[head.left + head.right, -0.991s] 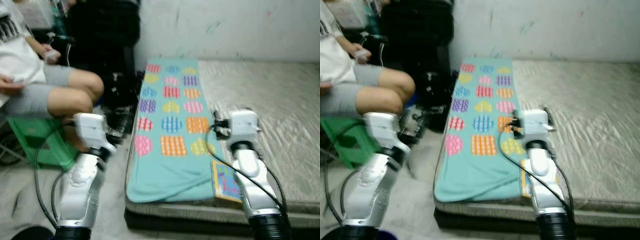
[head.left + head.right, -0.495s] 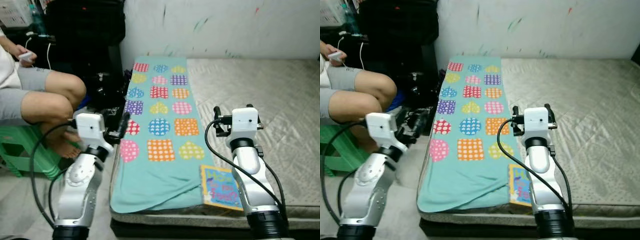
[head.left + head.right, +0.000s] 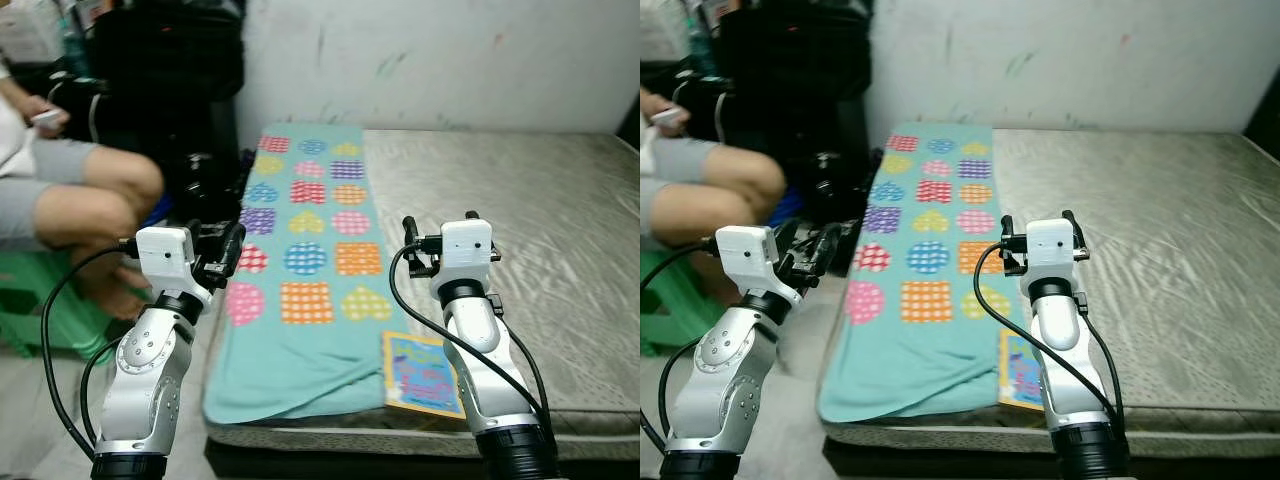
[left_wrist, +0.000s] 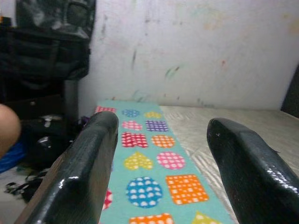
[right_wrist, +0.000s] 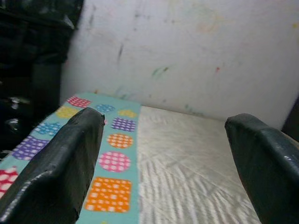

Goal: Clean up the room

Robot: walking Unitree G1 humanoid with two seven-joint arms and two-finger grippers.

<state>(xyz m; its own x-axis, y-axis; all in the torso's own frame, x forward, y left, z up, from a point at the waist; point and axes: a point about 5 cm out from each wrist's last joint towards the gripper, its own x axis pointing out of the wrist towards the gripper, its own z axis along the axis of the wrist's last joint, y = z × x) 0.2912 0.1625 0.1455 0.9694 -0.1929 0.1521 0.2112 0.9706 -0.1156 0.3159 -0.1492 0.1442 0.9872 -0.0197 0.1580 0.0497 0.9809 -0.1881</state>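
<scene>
Standing at the foot of the bed [image 3: 520, 200] with both arms raised, the robot has swung its view toward the mattress over the last second; the whole frame shifted, so that is camera motion, and the things themselves lie as before. The book now sits more centrally in view, which suggests the robot is lining up on it as the first item to clear. Left end effector [image 4: 159, 163] hovers with fingers spread wide and nothing between them, off the near left edge of the bed; ahead of it runs the teal blanket [image 3: 305, 260] with coloured dotted shapes. Right end effector [image 5: 163, 158] is also spread apart and empty, held above the mattress just beside the blanket's right edge. The colourful book [image 3: 425, 375] lies flat on the bed below and behind the right end effector, close to the right forearm, at the near edge of the mattress and touching the blanket's corner. A seated person [image 3: 70, 190] on a green stool [image 3: 40, 300] is well off to the left end effector's outer side, with dark bags [image 3: 190, 90] against the wall. No grasp started yet; the right end effector looks best placed for the book.
</scene>
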